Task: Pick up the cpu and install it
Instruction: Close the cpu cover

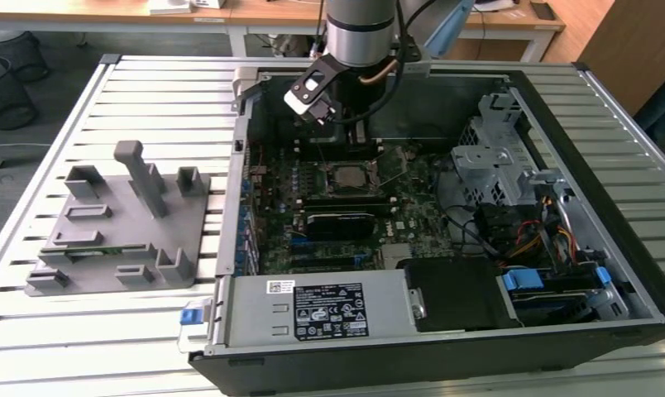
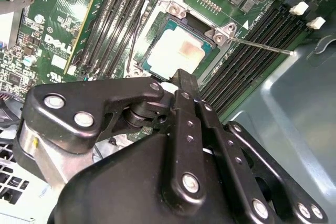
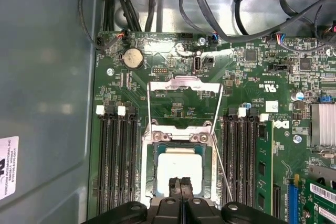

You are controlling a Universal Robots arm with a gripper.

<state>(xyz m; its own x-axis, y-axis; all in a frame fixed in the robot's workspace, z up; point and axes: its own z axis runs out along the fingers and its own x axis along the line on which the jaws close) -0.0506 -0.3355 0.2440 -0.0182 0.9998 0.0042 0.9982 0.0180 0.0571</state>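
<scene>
- The cpu lies flat inside the socket on the motherboard; in both wrist views its pale metal top is bare and its edges run square to the socket frame
- The pincer hangs over one edge of the cpu with its two fingers pressed together and nothing between them; I cannot tell whether the tips touch the chip
- The load plate is swung open and lies back from the socket on the side away from the pincer, leaving the chip's top uncovered
- The thin lever stands off along one side of the socket frame
- Memory slots run along both flanks of the socket, close to its frame edges
- In the exterior view the arm drops into the open computer case near its 12 o'clock wall, and the socket sits just toward 6 o'clock from the pincer
- The drive cage stands at 3 o'clock from the socket, well apart, and a labelled metal box lines the case's 6 o'clock edge
- A grey fixture rests on the slatted worktop at 9 o'clock from the case, apart from its side wall, with bare slats around it
</scene>
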